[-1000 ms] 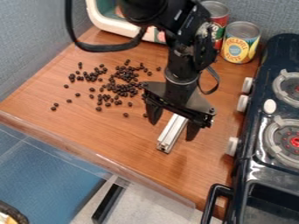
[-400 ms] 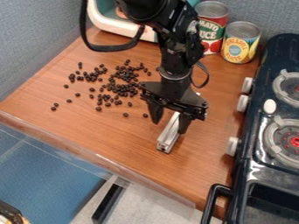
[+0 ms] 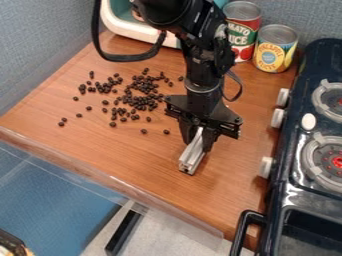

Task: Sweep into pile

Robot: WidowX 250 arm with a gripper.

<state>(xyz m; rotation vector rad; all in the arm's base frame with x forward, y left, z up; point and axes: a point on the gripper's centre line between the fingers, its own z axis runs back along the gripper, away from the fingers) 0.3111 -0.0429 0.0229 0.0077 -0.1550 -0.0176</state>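
Observation:
The black gripper hangs over the middle right of the wooden surface, its two fingers closed against the sides of a silver metal bar. The bar's near end sticks out toward the front edge, and its far part is hidden under the gripper. Left of the gripper, dark round beans lie in a loose cluster, with several scattered singly to the left and front. One bean rests a short way left of the fingers.
At the right stands a dark toy stove with white knobs. Two cans, one red and one yellow, stand at the back beside a white and teal object. A clear rim runs along the front edge.
The gripper has moved a little left, and its fingers, wide apart earlier, have closed on the silver bar. The beans lie as before.

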